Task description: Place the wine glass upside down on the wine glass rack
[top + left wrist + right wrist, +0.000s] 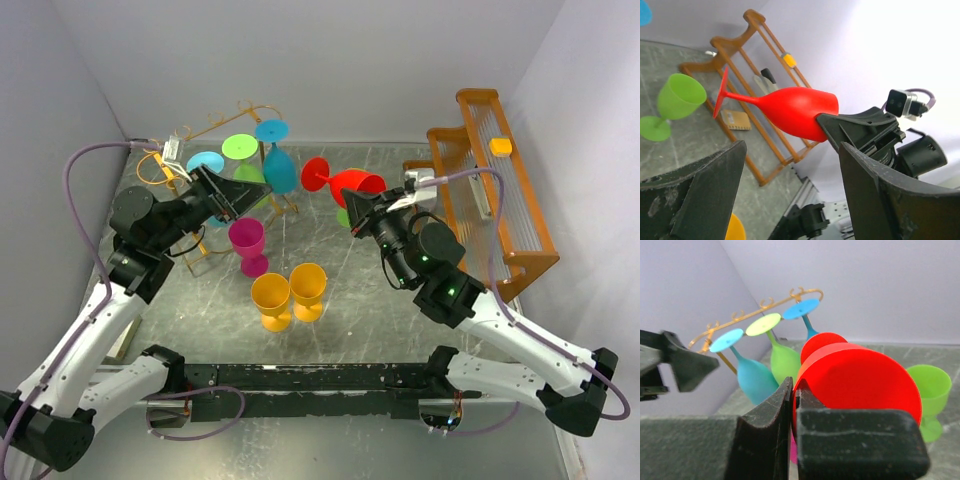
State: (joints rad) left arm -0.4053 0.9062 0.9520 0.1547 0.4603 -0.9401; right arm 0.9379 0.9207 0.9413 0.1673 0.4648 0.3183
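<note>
As right end effector [794,392] pinches wine glass [860,385], left end effector [792,146] gapes, empty

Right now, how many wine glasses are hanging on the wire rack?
3: light blue glass leftmost, green glass in the middle, darker blue glass rightmost. None seems hidden.

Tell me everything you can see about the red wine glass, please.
The red wine glass looks like smooth, opaque plastic, red all over, with a rounded bowl, a thin stem and a flat round foot. It lies on its side in the air, clear of the table, with its foot pointing away from the right claw. That claw is shut on the rim of the bowl. Nothing else touches it.
</note>
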